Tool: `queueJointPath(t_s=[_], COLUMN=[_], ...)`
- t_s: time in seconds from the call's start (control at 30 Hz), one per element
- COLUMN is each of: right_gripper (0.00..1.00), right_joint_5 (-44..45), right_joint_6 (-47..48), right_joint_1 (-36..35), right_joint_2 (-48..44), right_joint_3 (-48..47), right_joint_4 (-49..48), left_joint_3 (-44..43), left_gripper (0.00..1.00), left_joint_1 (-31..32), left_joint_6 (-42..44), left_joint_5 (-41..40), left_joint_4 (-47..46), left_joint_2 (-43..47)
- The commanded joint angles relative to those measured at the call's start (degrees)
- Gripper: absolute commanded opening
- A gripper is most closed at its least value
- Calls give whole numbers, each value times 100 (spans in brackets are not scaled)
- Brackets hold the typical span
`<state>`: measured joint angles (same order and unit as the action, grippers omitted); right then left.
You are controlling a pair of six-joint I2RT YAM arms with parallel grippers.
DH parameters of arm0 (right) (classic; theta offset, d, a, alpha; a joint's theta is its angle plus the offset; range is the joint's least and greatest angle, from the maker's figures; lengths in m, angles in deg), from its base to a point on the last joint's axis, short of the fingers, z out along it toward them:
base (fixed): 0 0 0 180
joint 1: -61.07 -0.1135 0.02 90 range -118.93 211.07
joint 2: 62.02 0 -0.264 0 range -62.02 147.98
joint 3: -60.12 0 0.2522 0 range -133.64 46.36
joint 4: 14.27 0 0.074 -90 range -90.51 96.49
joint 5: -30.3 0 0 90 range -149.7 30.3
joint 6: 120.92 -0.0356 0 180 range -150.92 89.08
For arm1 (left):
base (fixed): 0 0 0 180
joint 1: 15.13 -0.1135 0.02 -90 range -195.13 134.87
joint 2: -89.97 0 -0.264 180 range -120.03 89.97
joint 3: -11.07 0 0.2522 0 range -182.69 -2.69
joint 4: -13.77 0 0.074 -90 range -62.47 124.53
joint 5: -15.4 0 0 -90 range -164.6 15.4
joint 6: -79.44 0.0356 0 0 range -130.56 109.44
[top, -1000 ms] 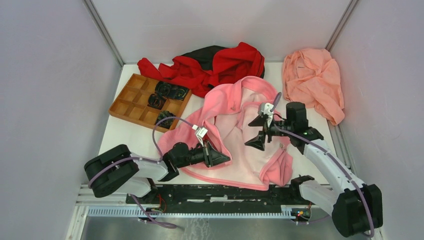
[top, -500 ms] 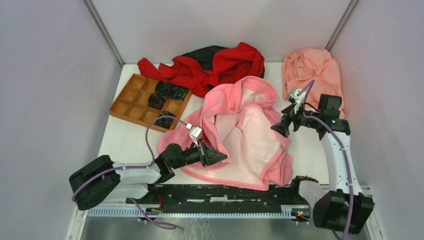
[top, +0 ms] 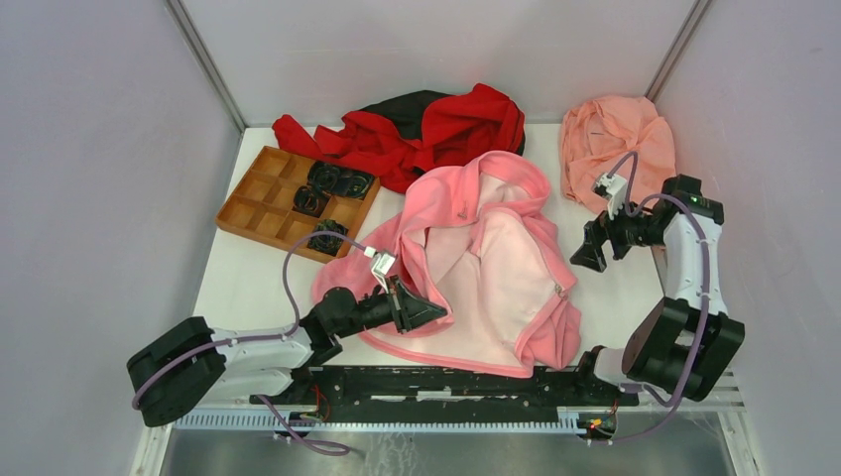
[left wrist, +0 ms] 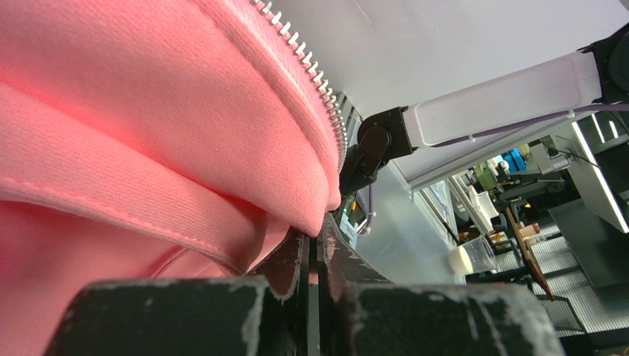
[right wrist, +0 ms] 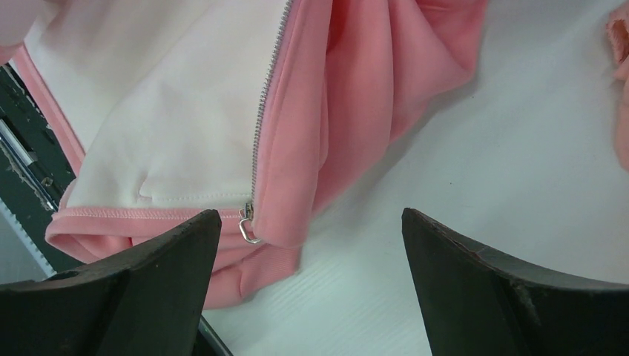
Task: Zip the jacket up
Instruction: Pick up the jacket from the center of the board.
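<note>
On white bench (top: pixel 238 273) between grey walls (top: pixel 99 149), jacket (top: pixel 496 268) laid open, long axis near-to-far, hood (top: pixel 501 178) pointed away; left hand (top: pixel 436 315) clamped on its edge; right hand (top: pixel 593 255) spread wide, empty.

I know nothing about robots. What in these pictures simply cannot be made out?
- Top view: where the sleeves of the jacket lie. The bunched fleece hides them.
- Left wrist view: how much cloth the left gripper pinches. The camera is too close and fleece fills the left half of the frame.
- Top view: what the black pieces in the orange tray are. They are too small.
- Right wrist view: the zipper top, cut off by the frame edge.
</note>
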<state>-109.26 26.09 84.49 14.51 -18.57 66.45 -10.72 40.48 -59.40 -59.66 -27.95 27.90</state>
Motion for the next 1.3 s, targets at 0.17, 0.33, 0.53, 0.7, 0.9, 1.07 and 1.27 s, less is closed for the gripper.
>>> queueJointPath(t_s=[0.17,0.33,0.53,0.7,0.9,1.07,1.27], right_gripper=[94,88,81,73,67,57,46], right_joint_5=[306,372,403,452,457,456,438], right_joint_6=[495,475,513,488,441,408,408], right_joint_1=[-95,-227,-377,-408,-452,-511,-549], right_joint_2=[630,818,1042,1195,1319,1349,1376], right_joint_3=[160,455,572,640,622,613,630], right_joint_4=[259,20,12,-93,-146,-138,-106], left_joint_3=[71,58,28,30,38,69,107], left_gripper=[2,2,2,2,2,2,2], left_joint_1=[-22,-16,-16,-20,-21,-20,-22], left_joint_6=[331,326,307,287,287,287,287], left_joint_5=[-176,-184,-180,-185,-211,-235,-255], left_joint_4=[24,46,43,20,53,55,77], left_joint_2=[216,198,139,107,137,185,234])
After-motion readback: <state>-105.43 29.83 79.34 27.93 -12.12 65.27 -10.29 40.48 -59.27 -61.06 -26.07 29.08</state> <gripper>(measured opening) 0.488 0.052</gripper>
